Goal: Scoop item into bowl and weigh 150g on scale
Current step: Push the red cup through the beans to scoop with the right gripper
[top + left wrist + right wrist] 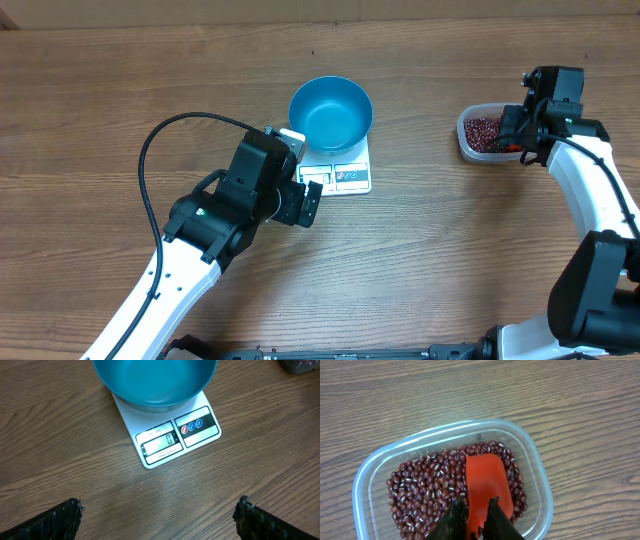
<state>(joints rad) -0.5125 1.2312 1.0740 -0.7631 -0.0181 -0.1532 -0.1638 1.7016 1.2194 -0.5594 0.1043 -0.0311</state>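
The blue bowl (331,112) (155,380) stands empty on the white scale (345,176) (177,435), whose display reads 0. My left gripper (310,203) (160,505) hovers over bare table just in front of the scale, its fingers wide open and holding nothing. At the right, the red-brown beans (485,130) (425,485) fill a clear plastic tub (467,140) (370,467). My right gripper (512,140) (478,502) is slightly open around the handle of a red scoop (487,480), whose blade lies on the beans in the tub.
The left arm and its black cable (150,150) cover the table's left front. The right arm reaches along the right edge. Bare wood lies between the scale and the tub.
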